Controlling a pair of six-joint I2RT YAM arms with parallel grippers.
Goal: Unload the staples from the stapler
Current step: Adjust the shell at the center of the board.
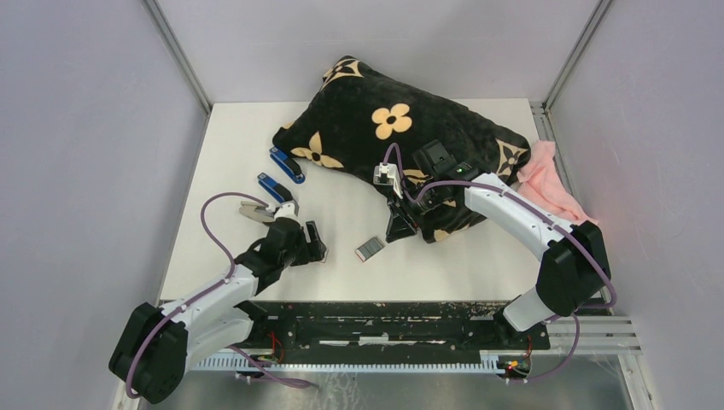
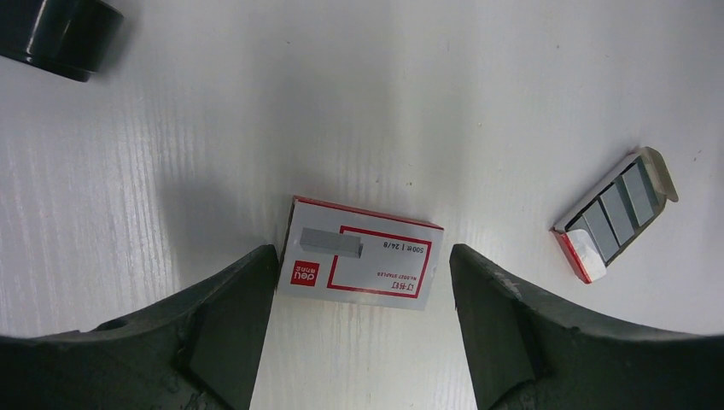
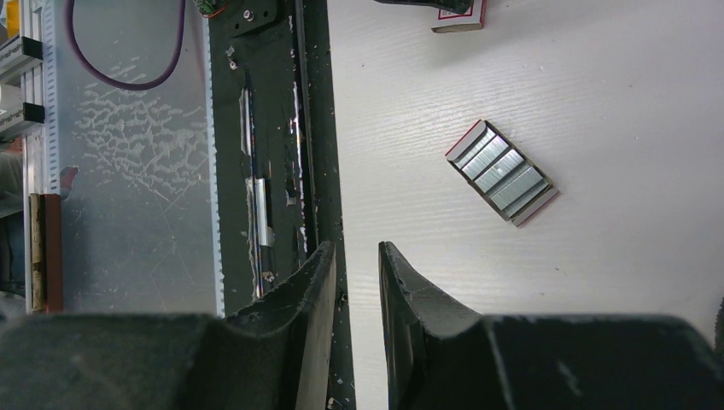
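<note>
1. The left fingers (image 2: 363, 256) are nearest the bases. They point down at the desk (image 1: 230, 145), spread wide, and hold nothing. They straddle a small red-and-white staple box (image 2: 376, 278), with the left finger just beside the box's end.
2. Just to their right is an open tray of staple blocks (image 1: 370, 248). It lies slantwise on the desk between the two arms.
3. The right fingers (image 3: 357, 249) hang just beyond that tray, by the edge of a black flowered pillow (image 1: 384, 120). They are drawn to a narrow slit with nothing in it.
4. The stapler (image 1: 253, 211), silver-grey, lies beyond and to the left of the left fingers, near them but not touching.
   - Its long axis runs roughly across the desk.
   - It is too small to tell whether its top arm is raised.
   - The left arm is plainly the nearer. The right would have to cross the tray and its partner.
   - The left fingers should probably lift off the box, swing outward and away, and turn to close across the stapler's short width.
5. Farther still lie two blue staplers (image 1: 275, 188). The closer one is just beside the silver stapler and is easily nudged.
</note>
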